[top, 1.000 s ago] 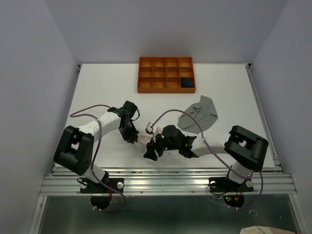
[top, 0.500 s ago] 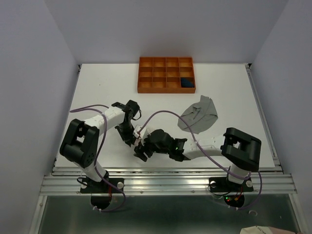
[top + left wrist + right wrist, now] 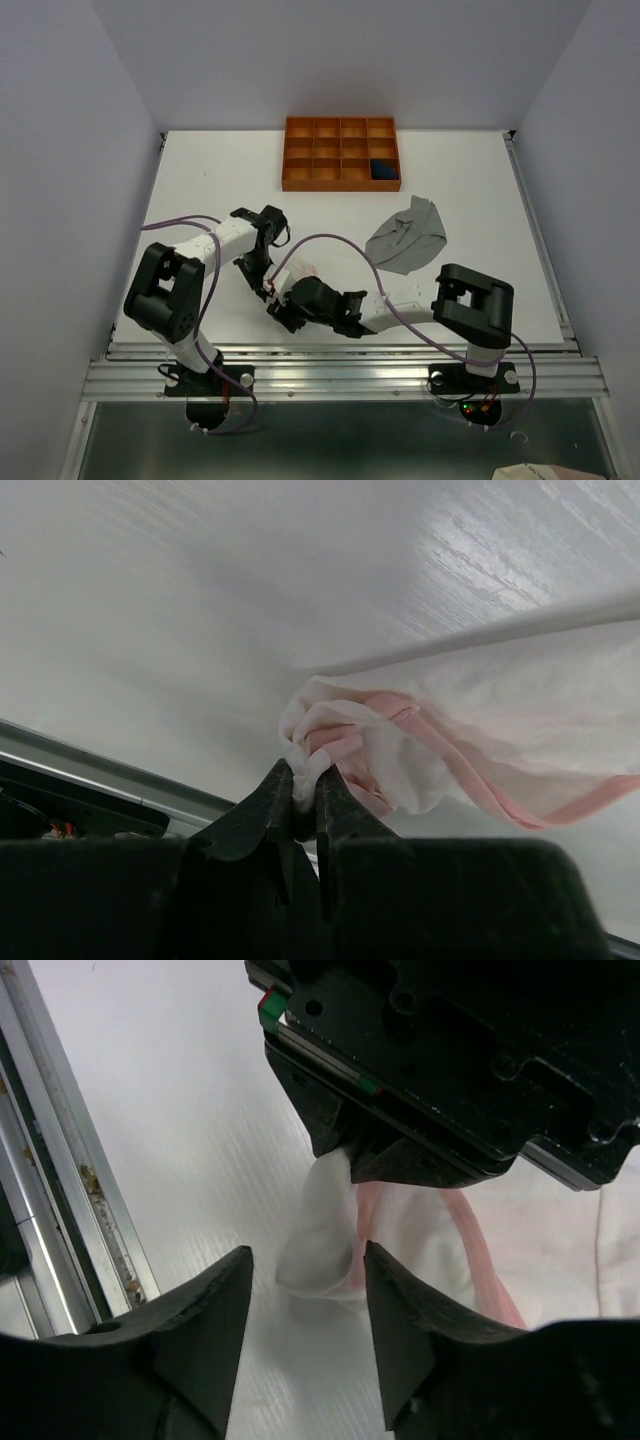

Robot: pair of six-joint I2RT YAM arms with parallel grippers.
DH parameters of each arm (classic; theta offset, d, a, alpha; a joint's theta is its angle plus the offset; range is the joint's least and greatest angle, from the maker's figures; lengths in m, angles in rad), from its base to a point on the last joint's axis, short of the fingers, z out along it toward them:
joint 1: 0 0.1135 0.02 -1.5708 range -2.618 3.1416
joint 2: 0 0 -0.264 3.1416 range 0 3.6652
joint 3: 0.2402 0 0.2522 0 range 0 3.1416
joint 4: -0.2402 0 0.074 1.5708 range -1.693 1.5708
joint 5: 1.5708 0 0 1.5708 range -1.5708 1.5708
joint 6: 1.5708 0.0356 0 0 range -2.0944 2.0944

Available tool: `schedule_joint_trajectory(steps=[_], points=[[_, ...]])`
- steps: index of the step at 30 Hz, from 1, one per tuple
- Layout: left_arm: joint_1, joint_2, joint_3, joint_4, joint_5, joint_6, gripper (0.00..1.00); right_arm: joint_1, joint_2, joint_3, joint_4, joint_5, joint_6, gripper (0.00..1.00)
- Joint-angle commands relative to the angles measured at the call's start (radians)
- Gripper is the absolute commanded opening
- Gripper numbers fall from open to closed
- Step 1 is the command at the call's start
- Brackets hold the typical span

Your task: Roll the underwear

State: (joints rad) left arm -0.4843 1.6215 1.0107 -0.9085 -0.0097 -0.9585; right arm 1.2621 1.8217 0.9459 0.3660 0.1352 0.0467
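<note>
The white bench (image 3: 200,190) carries an orange tray (image 3: 340,185) at the middle of its far edge. The grey underwear (image 3: 407,240) lies crumpled right of centre. The pink underwear (image 3: 470,730) lies close to the near edge, left of centre. The navy underwear (image 3: 382,169) sits in the tray's near-right compartment. The left tool (image 3: 298,785) is clamped on a bunched end of the pink underwear. The right tool (image 3: 307,1260) is spread apart, straddling that same end.
</note>
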Motion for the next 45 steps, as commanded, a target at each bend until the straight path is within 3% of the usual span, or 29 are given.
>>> schedule_joint_trajectory(steps=[1, 9, 11, 12, 16, 18, 19, 30, 38, 41, 45], points=[[-0.007, -0.003, 0.028, -0.064, -0.039, -0.031, 0.0, 0.013, 0.019, 0.051, 0.027, 0.067, 0.036, 0.5], [-0.011, -0.005, 0.028, -0.055, -0.036, -0.04, 0.0, 0.013, 0.04, 0.06, 0.034, 0.07, 0.081, 0.39], [-0.01, -0.009, 0.025, -0.055, -0.035, -0.039, 0.0, 0.013, 0.051, 0.065, 0.022, 0.076, 0.1, 0.25], [-0.01, -0.009, 0.023, -0.05, -0.033, -0.036, 0.0, 0.013, 0.054, 0.07, 0.016, 0.098, 0.114, 0.12], [-0.011, -0.025, 0.009, -0.024, -0.013, -0.029, 0.0, 0.013, 0.053, 0.053, 0.007, 0.106, 0.166, 0.01], [-0.01, -0.034, 0.0, -0.017, -0.01, -0.028, 0.0, -0.016, 0.047, 0.034, 0.007, 0.077, 0.224, 0.01], [-0.01, -0.038, -0.004, -0.01, -0.013, -0.029, 0.1, -0.032, 0.044, 0.027, 0.008, 0.01, 0.246, 0.01], [0.035, -0.11, -0.026, 0.037, -0.048, -0.034, 0.49, -0.194, 0.106, -0.03, 0.082, -0.39, 0.426, 0.01], [0.047, -0.236, -0.073, 0.091, -0.084, -0.06, 0.62, -0.286, 0.185, -0.001, 0.076, -0.517, 0.522, 0.01], [0.049, -0.314, -0.133, 0.14, -0.085, -0.078, 0.69, -0.326, 0.2, 0.005, 0.065, -0.549, 0.564, 0.01], [0.052, -0.408, -0.228, 0.245, -0.056, -0.066, 0.71, -0.345, 0.228, 0.014, 0.054, -0.571, 0.599, 0.01]])
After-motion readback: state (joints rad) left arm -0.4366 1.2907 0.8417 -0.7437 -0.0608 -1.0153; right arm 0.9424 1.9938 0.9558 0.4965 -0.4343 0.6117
